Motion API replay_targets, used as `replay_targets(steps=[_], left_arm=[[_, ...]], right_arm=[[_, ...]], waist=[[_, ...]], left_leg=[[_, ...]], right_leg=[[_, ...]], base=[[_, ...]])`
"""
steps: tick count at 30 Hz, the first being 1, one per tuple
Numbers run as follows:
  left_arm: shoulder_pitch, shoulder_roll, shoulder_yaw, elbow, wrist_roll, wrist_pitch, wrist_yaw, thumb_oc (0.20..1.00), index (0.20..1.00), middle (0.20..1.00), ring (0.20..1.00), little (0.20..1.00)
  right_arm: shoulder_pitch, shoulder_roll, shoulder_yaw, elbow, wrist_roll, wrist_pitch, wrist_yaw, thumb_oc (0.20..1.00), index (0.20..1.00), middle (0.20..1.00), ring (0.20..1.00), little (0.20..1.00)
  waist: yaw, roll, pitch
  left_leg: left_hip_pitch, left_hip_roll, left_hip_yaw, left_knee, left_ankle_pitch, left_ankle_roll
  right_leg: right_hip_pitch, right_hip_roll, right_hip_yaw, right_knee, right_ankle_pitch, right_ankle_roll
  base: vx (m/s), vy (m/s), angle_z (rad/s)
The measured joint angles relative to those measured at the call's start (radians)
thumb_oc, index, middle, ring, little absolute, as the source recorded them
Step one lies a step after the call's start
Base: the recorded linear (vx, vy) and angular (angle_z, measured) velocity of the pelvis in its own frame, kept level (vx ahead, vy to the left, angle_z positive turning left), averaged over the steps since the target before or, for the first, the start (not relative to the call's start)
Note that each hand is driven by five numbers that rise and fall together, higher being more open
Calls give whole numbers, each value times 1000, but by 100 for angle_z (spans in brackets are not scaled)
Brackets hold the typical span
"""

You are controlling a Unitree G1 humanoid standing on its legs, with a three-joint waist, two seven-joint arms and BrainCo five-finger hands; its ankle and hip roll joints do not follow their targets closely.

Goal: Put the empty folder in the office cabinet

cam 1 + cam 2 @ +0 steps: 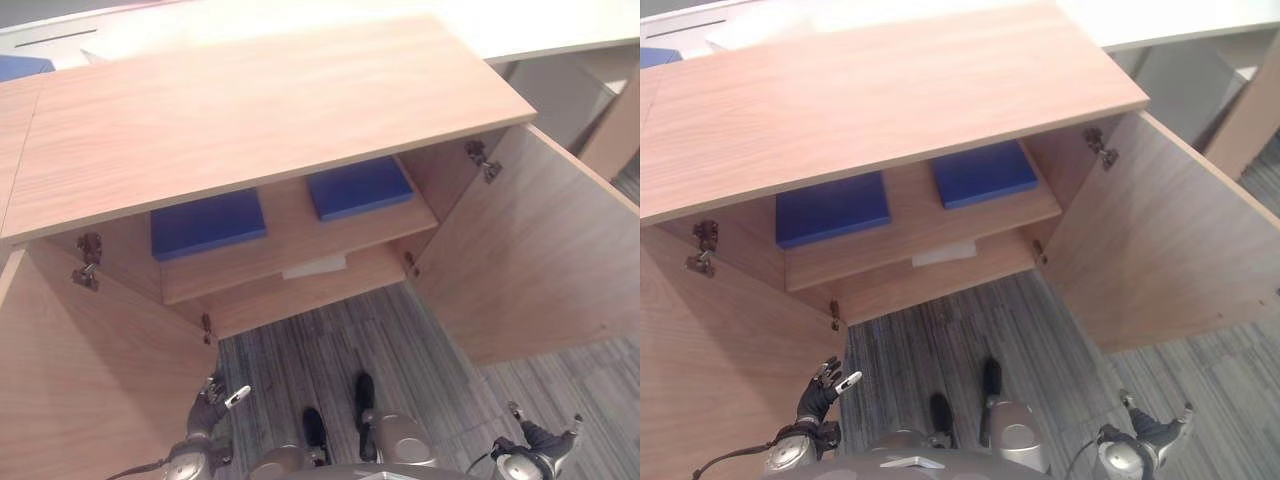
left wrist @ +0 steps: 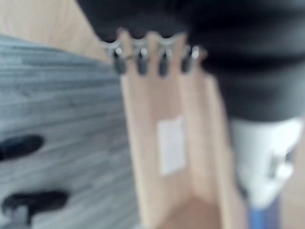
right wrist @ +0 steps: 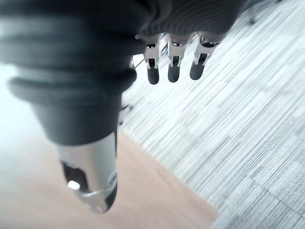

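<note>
Two blue folders lie flat on the upper shelf (image 1: 300,250) of the open cabinet (image 1: 250,110), side by side with a gap of bare wood between them. The left folder (image 1: 207,222) sits toward the shelf's left end, the right folder (image 1: 358,186) toward its right end, and both run back under the cabinet's top board. Neither hand touches either of them.

Below the shelf, a white sheet (image 1: 315,266) rests on the lower board near its middle.

Both doors stand wide open. The left door (image 1: 90,370) swings out toward the robot's left side, the right door (image 1: 530,250) toward its right, each with metal hinges at its inner edge. Grey striped carpet (image 1: 400,350) covers the floor in front of the cabinet.

The left hand (image 1: 826,385) hangs low beside the inner face of the left door, fingers spread and straight, holding nothing. The right hand (image 1: 1155,428) hangs low over the carpet, below the free edge of the right door, its fingers (image 3: 174,67) relaxed and apart, also holding nothing.
</note>
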Motion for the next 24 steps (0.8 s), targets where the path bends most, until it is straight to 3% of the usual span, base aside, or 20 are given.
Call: replay_targets(steps=[1, 4, 6, 8, 10, 11, 12, 13, 14, 15, 17, 18, 19, 20, 22, 24], left_arm=[[-22, 7, -7, -2, -1, 0, 11, 1000, 1000, 1000, 1000, 1000], [-24, 9, -9, -7, -1, 0, 15, 1000, 1000, 1000, 1000, 1000], [14, 10, -7, 12, 0, 4, 13, 1000, 1000, 1000, 1000, 1000], [42, 13, -7, 24, -1, 11, 7, 1000, 1000, 1000, 1000, 1000], [51, 14, 1, 38, -1, 26, -2, 1000, 1000, 1000, 1000, 1000], [51, 14, 1, 38, -1, 26, -2, 1000, 1000, 1000, 1000, 1000], [42, 5, 5, 69, -2, 33, -10, 1000, 1000, 1000, 1000, 1000], [48, -2, 13, 87, -3, 33, -15, 1000, 1000, 1000, 1000, 1000], [56, -2, 14, 139, -7, 32, -30, 1000, 1000, 1000, 1000, 1000], [56, -2, 14, 139, -7, 32, -30, 1000, 1000, 1000, 1000, 1000], [61, 17, 14, 155, -8, 31, -44, 1000, 1000, 1000, 1000, 1000], [77, 47, 13, 140, -7, 32, -53, 1000, 1000, 1000, 1000, 1000], [103, 108, 14, 115, -6, 32, -59, 1000, 1000, 1000, 1000, 1000], [97, 91, 14, 141, -7, 43, -57, 1000, 1000, 1000, 1000, 1000], [149, 70, 13, 47, 2, 54, -78, 1000, 1000, 1000, 1000, 1000], [162, 62, 14, -25, 3, 74, -82, 1000, 1000, 1000, 1000, 1000]], right_arm=[[-42, 0, -47, 28, 25, -19, -73, 1000, 1000, 1000, 1000, 1000], [-75, -2, -85, 26, 45, -30, -133, 1000, 1000, 1000, 1000, 1000], [-113, -3, -95, 33, 63, -60, -211, 1000, 1000, 1000, 1000, 1000], [-118, -6, -99, 34, 64, -65, -239, 1000, 1000, 1000, 1000, 1000], [-121, -36, -134, 82, 67, -73, -261, 1000, 1000, 1000, 1000, 1000], [-121, -36, -134, 82, 67, -73, -261, 1000, 1000, 1000, 1000, 1000], [-135, -56, -163, 126, 76, -79, -269, 1000, 1000, 1000, 1000, 1000], [-144, -72, -176, 129, 82, -81, -273, 1000, 1000, 1000, 1000, 1000], [-153, -86, -179, 128, 85, -84, -265, 1000, 1000, 1000, 1000, 1000], [-153, -86, -179, 128, 85, -84, -265, 1000, 1000, 1000, 1000, 1000], [-166, -81, -181, 114, 95, -88, -249, 1000, 1000, 1000, 1000, 1000], [-176, -75, -181, 109, 94, -92, -236, 1000, 1000, 1000, 1000, 1000], [-179, -55, -180, 110, 94, -99, -222, 1000, 1000, 1000, 1000, 1000], [-182, -78, -188, 116, 94, -100, -211, 1000, 1000, 1000, 1000, 1000], [-183, -168, -184, 95, 113, -95, -144, 1000, 1000, 1000, 1000, 1000], [-186, -284, -164, 61, 132, -82, -58, 1000, 1000, 1000, 1000, 1000]], waist=[[0, 10, 6], [2, 28, 10], [38, 48, 16], [49, 61, 10], [59, 94, 11], [59, 94, 11], [55, 128, 7], [66, 159, 2], [90, 196, -17], [90, 196, -17], [122, 184, -26], [136, 141, -34], [139, 52, -50], [143, 61, -54], [142, 92, -97], [138, 129, -109]], left_leg=[[-1, -5, 14, -1, 4, 7], [7, -6, 25, -1, 2, 2], [46, 7, 80, -2, -15, 5], [55, 10, 80, 4, -17, 3], [61, 47, 78, 21, 8, -1], [61, 47, 78, 21, 8, -1], [47, 74, 66, 33, 12, -6], [51, 112, 68, 30, 12, -6], [55, 176, 67, 25, 28, -29], [55, 176, 67, 25, 28, -29], [60, 217, 51, 23, 34, -61], [64, 226, 45, 8, 53, -119], [61, 210, 37, -5, 68, -182], [63, 241, 19, -5, 73, -209], [53, 275, -33, -12, 73, -222], [38, 274, -44, -12, 83, -226]], right_leg=[[-4, -14, -9, -6, 23, 35], [2, -17, -19, -6, 25, 39], [5, -51, -125, 39, 23, 37], [8, -64, -152, 65, 27, 42], [-3, -70, -136, 169, -12, 40], [-3, -70, -136, 169, -12, 40], [-41, -82, -78, 321, -47, 30], [-59, -106, -59, 428, -85, 24], [-25, -171, -42, 501, -128, 29], [-25, -171, -42, 501, -128, 29], [68, -228, -25, 407, -142, 36], [161, -220, -17, 233, -123, 62], [241, -200, -7, 76, -76, 75], [281, -170, -32, 22, -85, 100], [292, -83, -28, -82, -48, 63], [280, -47, -25, -93, -42, 41]], base=[[-78, 15, -22], [-61, -19, -18], [-63, -35, -56], [-105, -90, -20], [-96, -124, 15], [21, -78, 36], [33, -119, 22], [-37, -296, 14], [-81, -252, -13], [-76, -286, -12], [-12, -269, -18], [-26, -323, -15], [-61, -294, -13], [-87, -284, -5], [-103, -162, -38], [-128, -159, -26]])
